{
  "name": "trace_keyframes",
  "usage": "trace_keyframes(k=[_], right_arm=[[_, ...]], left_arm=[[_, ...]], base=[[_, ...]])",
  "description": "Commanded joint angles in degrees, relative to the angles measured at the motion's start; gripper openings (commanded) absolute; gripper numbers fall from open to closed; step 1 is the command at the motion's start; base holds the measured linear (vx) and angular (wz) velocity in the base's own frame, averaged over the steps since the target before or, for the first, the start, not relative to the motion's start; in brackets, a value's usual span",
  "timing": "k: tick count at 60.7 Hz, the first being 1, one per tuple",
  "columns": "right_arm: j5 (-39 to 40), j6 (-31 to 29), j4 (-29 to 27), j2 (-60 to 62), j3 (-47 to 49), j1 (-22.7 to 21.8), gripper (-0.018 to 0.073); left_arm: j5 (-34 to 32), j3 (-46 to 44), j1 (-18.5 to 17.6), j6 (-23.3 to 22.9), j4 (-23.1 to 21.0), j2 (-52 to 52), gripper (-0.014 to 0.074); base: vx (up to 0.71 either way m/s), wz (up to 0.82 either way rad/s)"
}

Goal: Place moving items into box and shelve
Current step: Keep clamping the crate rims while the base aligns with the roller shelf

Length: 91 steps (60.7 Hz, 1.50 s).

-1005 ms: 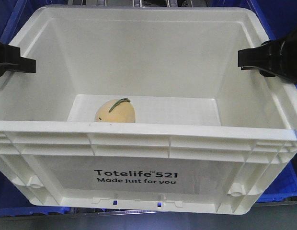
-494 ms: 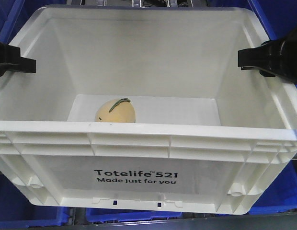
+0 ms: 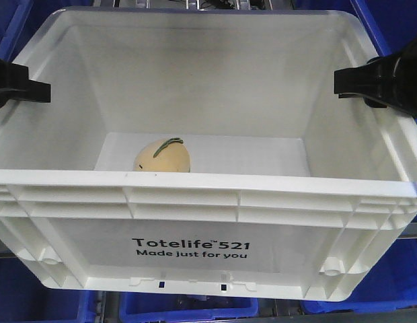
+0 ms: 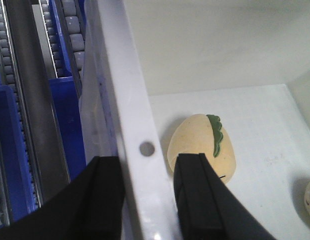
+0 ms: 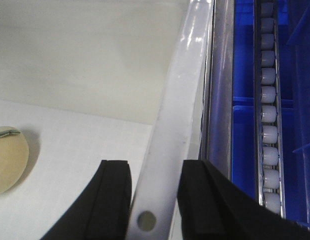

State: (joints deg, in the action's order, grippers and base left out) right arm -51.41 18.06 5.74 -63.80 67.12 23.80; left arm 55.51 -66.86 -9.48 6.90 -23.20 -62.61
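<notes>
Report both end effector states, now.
Left end effector: closed on the box, clamping its side wall.
Right end effector: closed on the box's opposite side wall.

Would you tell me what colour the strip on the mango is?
Dark green strip; left wrist view shows it best.

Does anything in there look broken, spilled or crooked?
Nothing stands out. The mango-shaped item lies intact on the floor of the white crate, and the left gripper and right gripper each clamp a side wall squarely.
</notes>
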Motion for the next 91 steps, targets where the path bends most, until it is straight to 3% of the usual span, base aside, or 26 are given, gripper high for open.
trace_keyframes(k=[1,91], right_arm=[[8.02,0.79,1.22,1.09,2.39,0.03,-0.0006],[8.28,0.79,1.22,1.09,2.39,0.03,-0.0006]], left_arm=[[-5.24,-3.11,-0.92,1.25,-8.58,2.37,-0.0006],[-5.24,-3.11,-0.92,1.25,-8.58,2.37,-0.0006]], base=[[0.04,0.01],[0.01,0.00]])
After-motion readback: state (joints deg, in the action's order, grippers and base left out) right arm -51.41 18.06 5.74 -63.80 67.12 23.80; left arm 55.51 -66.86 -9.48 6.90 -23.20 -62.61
